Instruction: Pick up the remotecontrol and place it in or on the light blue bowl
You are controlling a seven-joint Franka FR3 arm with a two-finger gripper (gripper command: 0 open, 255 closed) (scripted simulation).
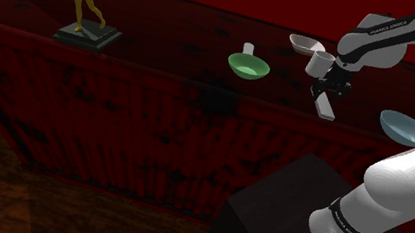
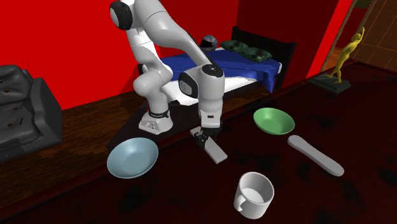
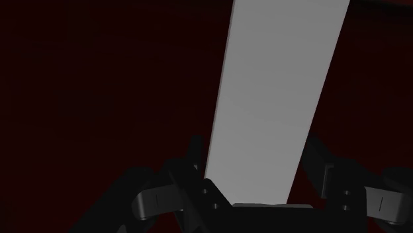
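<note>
Fingers (image 3: 320,169) clasp one end of the flat grey remote control (image 2: 215,152), so its long body sticks out ahead of them, slanting down toward the dark red bench (image 2: 356,127). I can't tell whether its far tip touches the bench. That end grip, I'd guess, lets the free end reach the dish first. The remote control hangs near the light blue bowl (image 2: 132,158), not yet over it. The green bowl (image 2: 273,120) and white mug (image 2: 255,194) sit farther from the light blue bowl.
</note>
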